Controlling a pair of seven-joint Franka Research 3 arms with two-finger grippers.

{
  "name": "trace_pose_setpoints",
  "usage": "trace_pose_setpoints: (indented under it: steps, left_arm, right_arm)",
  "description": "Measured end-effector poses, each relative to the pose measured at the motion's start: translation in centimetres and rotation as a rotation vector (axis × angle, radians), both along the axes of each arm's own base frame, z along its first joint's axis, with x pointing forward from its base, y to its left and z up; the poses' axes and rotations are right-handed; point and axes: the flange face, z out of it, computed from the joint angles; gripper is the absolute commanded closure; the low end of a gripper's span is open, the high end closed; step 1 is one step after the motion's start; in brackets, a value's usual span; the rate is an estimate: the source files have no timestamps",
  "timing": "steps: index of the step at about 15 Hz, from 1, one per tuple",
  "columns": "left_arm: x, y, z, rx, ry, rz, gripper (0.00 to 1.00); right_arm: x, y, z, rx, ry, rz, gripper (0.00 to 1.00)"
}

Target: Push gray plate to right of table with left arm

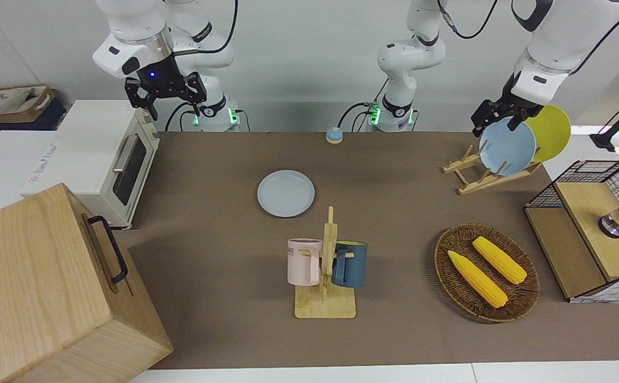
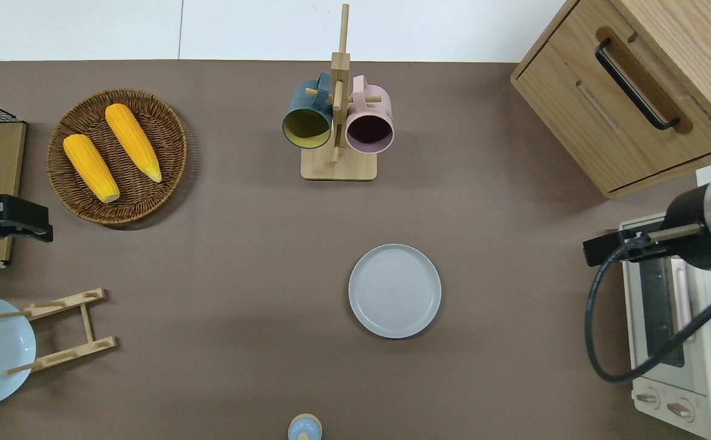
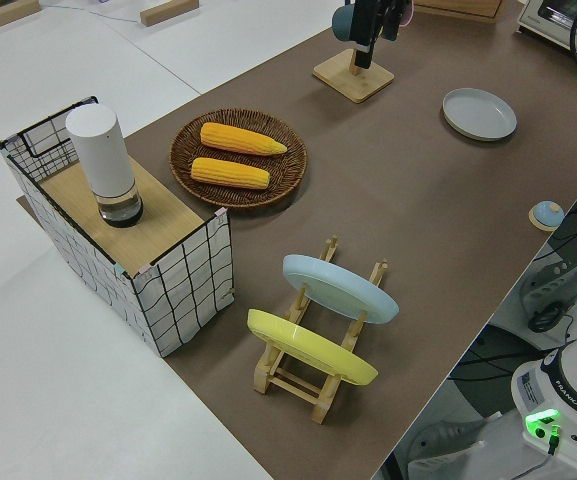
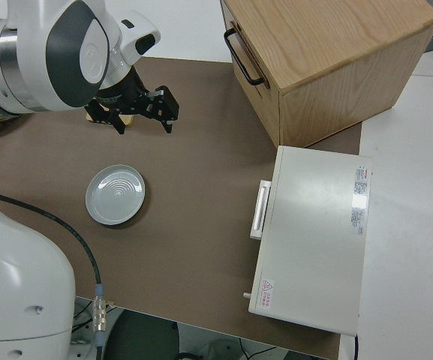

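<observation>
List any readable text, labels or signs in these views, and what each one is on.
"FRANKA EMIKA": on the white robot base, in the left side view.
Pink mug on the wooden rack: dark letters, partly hidden, unreadable.
White toaster oven: red triangle warning sticker and side labels, too small to read.

- Your gray plate (image 2: 395,291) lies flat on the table (image 2: 239,244), nearer to the robots than the mug rack (image 2: 338,116).
- The left gripper (image 2: 10,219) (fingers unclear) hangs beside the corn basket (image 2: 117,156).
</observation>
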Motion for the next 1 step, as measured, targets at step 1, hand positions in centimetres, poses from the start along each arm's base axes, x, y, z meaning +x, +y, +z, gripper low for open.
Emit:
trace_pose_setpoints:
  steps: [1]
  left_arm:
    - [-0.06,-0.13,0.10,0.001,-0.002,-0.002,0.01]
  right_arm:
    - [0.00,0.00,0.00,0.000,0.000,0.000,0.017]
